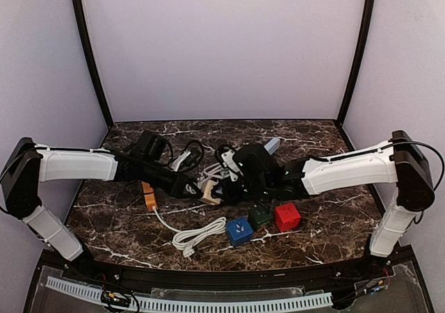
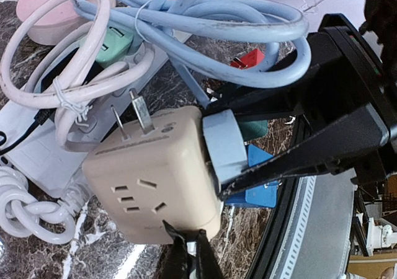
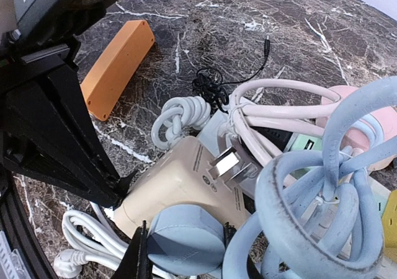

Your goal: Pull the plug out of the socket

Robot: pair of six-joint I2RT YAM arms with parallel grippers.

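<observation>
The socket (image 2: pixel 155 173) is a beige cube adapter with bare metal prongs on one face, held a little above the marble. A pale blue round plug (image 2: pixel 224 144) is seated flush in its side, and its blue cable (image 2: pixel 248 37) loops above. My right gripper (image 3: pixel 186 248) is shut on the plug (image 3: pixel 186 239), one black finger on each side. My left gripper (image 2: pixel 188 239) is shut, its two tips together and touching the socket's lower edge. In the top view both grippers meet at the socket (image 1: pixel 211 193) in mid-table.
A tangle of white and pink cables on a white power strip (image 2: pixel 37 149) lies right behind the socket. An orange strip (image 1: pixel 148 196), a coiled white cable (image 1: pixel 198 236) and blue (image 1: pixel 238 230), green (image 1: pixel 261 215) and red (image 1: pixel 286 216) cubes lie nearby.
</observation>
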